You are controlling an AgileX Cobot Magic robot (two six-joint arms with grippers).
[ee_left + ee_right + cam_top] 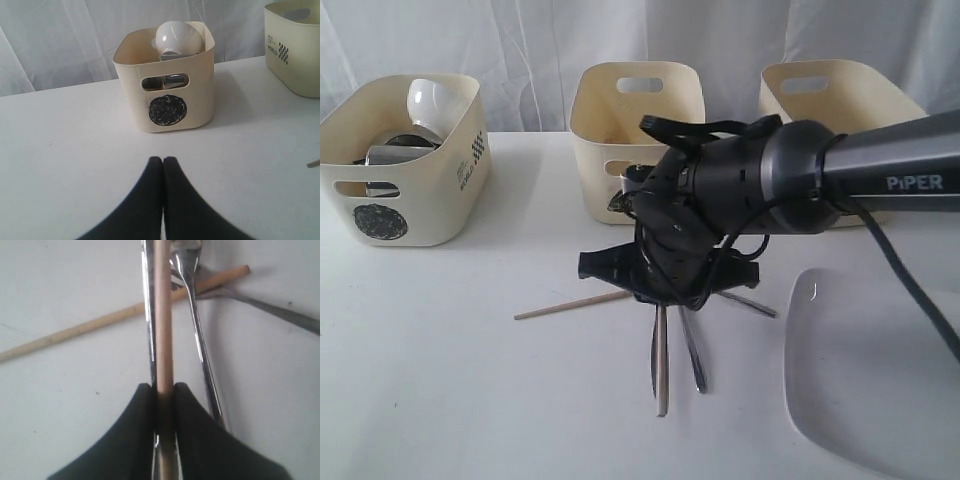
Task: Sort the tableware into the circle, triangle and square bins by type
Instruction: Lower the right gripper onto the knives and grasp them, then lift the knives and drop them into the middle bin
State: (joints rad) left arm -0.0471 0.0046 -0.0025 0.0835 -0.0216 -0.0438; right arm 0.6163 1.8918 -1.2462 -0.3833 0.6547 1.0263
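Observation:
My right gripper [163, 387] is shut on a wooden chopstick [162, 315]. A metal knife [148, 315] runs tight against it. A steel utensil handle [200, 345] lies beside them, crossing a second wooden chopstick [100, 322]. In the exterior view the right gripper [660, 292] points down at mid-table, where the cutlery [661, 365] fans out from under it. My left gripper [163, 160] is shut and empty, facing the circle bin [167, 112]. That bin holds a white bowl [177, 36] and steel mugs [390, 153]. The left gripper does not show in the exterior view.
The middle bin [635, 110] stands behind the right arm, which hides its mark. The third bin [840, 95] is at the back right, its front also hidden. A large white square plate [870, 370] lies at the front right. Another steel utensil [748, 302] points towards the plate.

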